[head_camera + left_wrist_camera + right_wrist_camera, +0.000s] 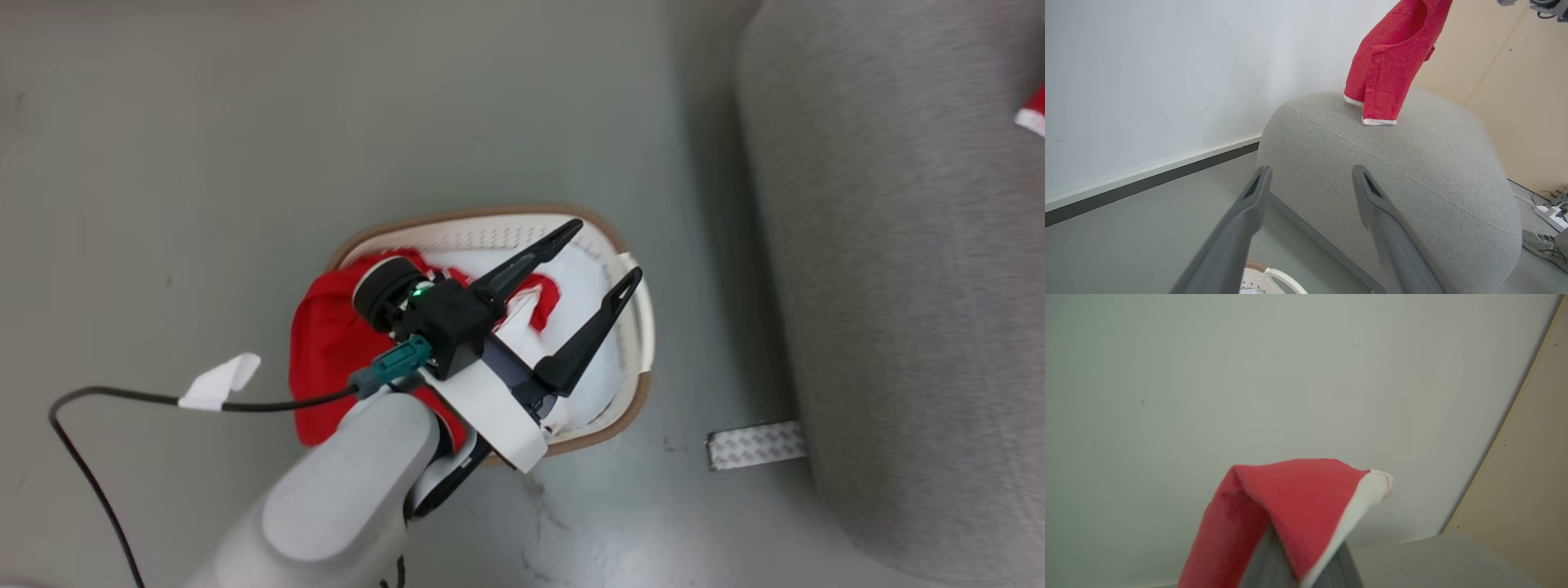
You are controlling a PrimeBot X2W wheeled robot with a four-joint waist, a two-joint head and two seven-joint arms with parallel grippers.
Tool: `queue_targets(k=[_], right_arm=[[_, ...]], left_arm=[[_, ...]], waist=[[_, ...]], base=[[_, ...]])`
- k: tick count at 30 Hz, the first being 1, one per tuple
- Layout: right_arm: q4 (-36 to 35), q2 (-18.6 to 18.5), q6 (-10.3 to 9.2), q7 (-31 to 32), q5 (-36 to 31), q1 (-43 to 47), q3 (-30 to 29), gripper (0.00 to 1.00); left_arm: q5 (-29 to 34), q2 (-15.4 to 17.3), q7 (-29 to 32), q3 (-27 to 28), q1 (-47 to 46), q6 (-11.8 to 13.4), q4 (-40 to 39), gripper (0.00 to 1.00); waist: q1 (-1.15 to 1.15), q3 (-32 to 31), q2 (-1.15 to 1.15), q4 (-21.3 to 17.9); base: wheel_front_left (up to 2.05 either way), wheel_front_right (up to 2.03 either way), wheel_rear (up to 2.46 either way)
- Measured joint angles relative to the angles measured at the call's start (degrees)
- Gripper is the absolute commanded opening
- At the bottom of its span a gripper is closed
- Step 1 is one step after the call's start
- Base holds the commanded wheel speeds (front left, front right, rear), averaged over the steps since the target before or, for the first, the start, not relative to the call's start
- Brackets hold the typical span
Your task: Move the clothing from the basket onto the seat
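— The left gripper [606, 249], those two long dark fingers?
— Spread wide, holding nothing, over the perforated cream basket [647, 343]. Soft red clothing [326, 351] spills over its brown rim at nine o'clock.
— And the right gripper [1302, 563]?
— Pinched shut on a red garment [1388, 61] with white trim, hanging limp over the rounded grey fabric sofa [1412, 171], at three o'clock from the basket.

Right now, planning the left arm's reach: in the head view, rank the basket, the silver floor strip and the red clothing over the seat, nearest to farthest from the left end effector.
1. The basket, directly under the left end effector.
2. The silver floor strip, lower right, beside the seat.
3. The red clothing, far right, over the seat.
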Motion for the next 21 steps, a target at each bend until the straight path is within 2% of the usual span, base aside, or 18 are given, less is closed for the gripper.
queue_targets(k=[6,10,11,12,13,14,15,21], right_arm=[[12.3,1.9,0.00,4.9,-8.4,-0.1,1.9,0.00],[19.5,3.9,0.01,9.9,-11.2,0.2,4.7,0.00],[21.3,4.2,0.01,11.8,-12.1,0.2,5.3,0.10],[23.0,4.6,0.01,13.7,-12.7,0.3,6.2,0.29],[23.8,5.3,0.01,14.3,-13.2,0.4,6.7,0.41],[24.4,5.6,0.01,14.3,-13.8,0.3,7.0,0.87],[24.9,5.7,0.01,14.6,-14.6,0.0,7.3,1.00],[27.1,7.0,0.01,17.5,-15.9,-0.9,10.5,1.00]], left_arm=[[0.0,0.2,0.0,0.0,-0.9,0.0,-0.9,1.00],[0.0,0.3,0.0,0.1,-0.9,0.0,-0.9,1.00],[0.0,0.4,0.0,0.2,-0.9,0.0,-0.8,1.00],[0.0,0.4,0.0,0.3,-0.9,0.0,-0.8,1.00],[0.0,0.4,0.0,0.4,-0.9,0.0,-0.7,1.00],[0.0,0.3,0.0,0.4,-0.9,0.0,-0.7,1.00],[0.0,0.3,0.0,0.5,-0.8,0.0,-0.6,1.00],[-0.3,0.1,0.0,1.1,0.8,0.0,1.0,1.00]], waist=[[0.00,4.0,0.00,2.9],[0.00,4.9,0.00,4.1],[0.00,4.9,0.00,4.2],[0.00,4.8,0.00,4.1],[-0.01,4.6,0.00,4.1],[-0.01,4.4,0.00,4.0],[0.00,4.1,0.00,4.0],[-0.01,0.8,0.00,3.3]], base=[[0.00,0.00,0.00],[0.00,0.00,0.00],[0.00,0.00,0.00],[0.00,0.00,0.00],[0.00,0.00,0.00],[0.00,0.00,0.00],[0.00,0.00,0.00],[0.00,0.00,0.00]])
